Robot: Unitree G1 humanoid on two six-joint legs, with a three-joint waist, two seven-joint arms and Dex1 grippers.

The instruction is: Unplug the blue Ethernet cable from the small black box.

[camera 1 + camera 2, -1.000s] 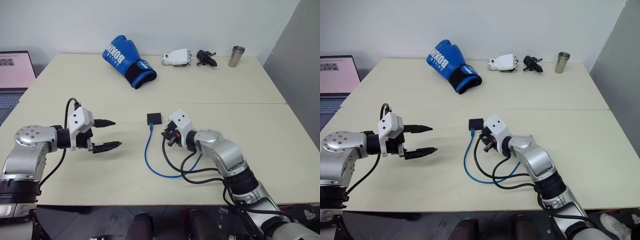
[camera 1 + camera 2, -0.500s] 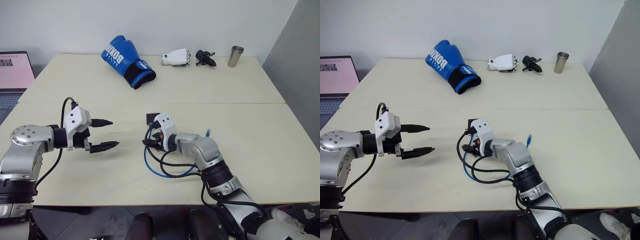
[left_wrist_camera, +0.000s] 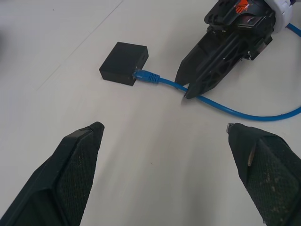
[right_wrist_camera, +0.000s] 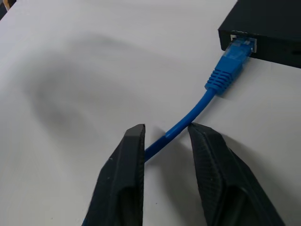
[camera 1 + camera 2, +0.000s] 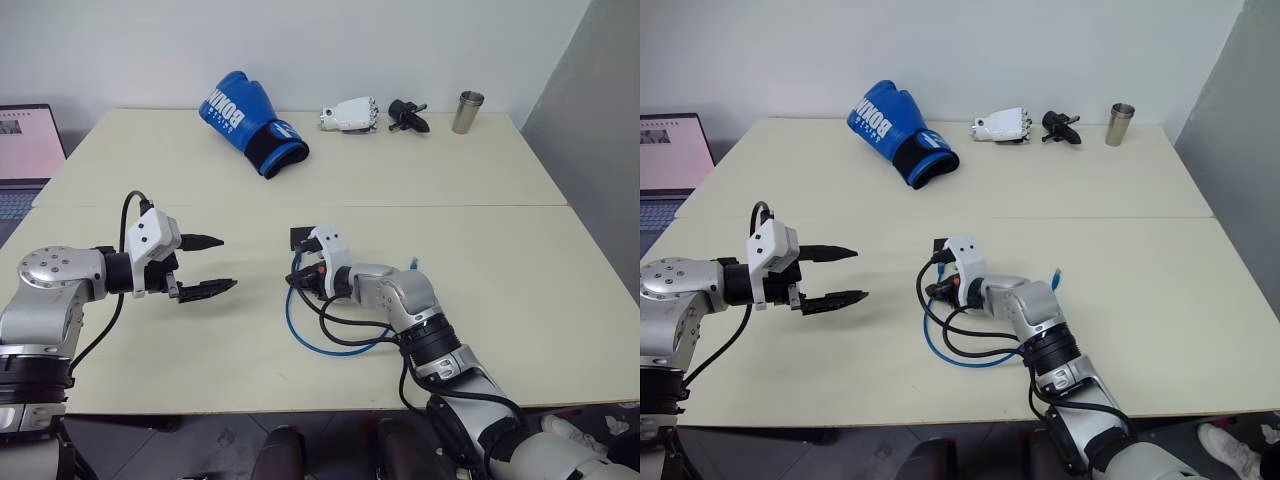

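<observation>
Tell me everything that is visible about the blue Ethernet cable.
The blue Ethernet cable is a thin, bright-blue cord lying on the table. One plug is still seated in the small black box. Just behind it, the right gripper has its fingers on both sides of the cord. The rest loops away across the table.

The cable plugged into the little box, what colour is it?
Bright blue. The blue Ethernet cable shows best in the right wrist view, plugged into the small black box.
</observation>
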